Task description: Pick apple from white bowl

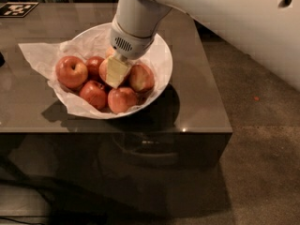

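Note:
The white bowl [161,62], lined with crumpled white paper, stands on the dark table and holds several apples. My gripper [116,71] reaches down into the middle of the bowl from the arm's white wrist [133,22]. It sits on an orange-red apple [102,70] that is mostly hidden under it, with only its left edge showing. No sticker shows. A red apple with a stem dimple [71,71] lies at the left. A small dark red apple [95,63] lies behind it.
More apples lie in the bowl at the front left [94,93], front [122,99] and right [141,77]. The paper [40,55] spills over the bowl's left rim. The table's front edge [117,132] is close below the bowl. A marker tag [16,8] lies at the far left.

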`<state>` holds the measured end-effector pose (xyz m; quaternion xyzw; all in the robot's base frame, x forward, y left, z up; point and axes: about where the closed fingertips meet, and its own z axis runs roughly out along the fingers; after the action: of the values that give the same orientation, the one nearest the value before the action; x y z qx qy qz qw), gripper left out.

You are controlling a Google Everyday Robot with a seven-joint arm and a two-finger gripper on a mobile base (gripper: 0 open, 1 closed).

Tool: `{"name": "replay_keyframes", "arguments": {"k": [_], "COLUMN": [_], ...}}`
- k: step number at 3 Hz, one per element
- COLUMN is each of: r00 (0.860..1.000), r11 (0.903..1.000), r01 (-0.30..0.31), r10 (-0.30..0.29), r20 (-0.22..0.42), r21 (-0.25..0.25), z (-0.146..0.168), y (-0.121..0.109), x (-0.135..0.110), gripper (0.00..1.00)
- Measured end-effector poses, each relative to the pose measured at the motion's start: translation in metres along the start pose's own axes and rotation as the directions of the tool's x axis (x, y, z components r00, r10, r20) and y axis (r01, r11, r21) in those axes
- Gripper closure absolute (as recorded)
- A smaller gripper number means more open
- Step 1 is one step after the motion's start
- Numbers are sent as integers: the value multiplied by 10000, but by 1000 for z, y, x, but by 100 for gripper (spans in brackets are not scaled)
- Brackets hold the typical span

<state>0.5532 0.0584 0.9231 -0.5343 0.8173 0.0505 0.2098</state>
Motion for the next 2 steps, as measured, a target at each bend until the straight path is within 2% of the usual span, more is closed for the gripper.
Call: {"name": "replay_keyframes", "arguments": {"k": [1, 2], "r00": [10000, 10000], "r11": [10000, 10000], "r01": [6, 27], "r10": [-6, -27], "r20": [1, 5], "r21": [0, 2], "z": [0, 0], "y": [0, 1], "x": [0, 0], "gripper": [82, 100]}}
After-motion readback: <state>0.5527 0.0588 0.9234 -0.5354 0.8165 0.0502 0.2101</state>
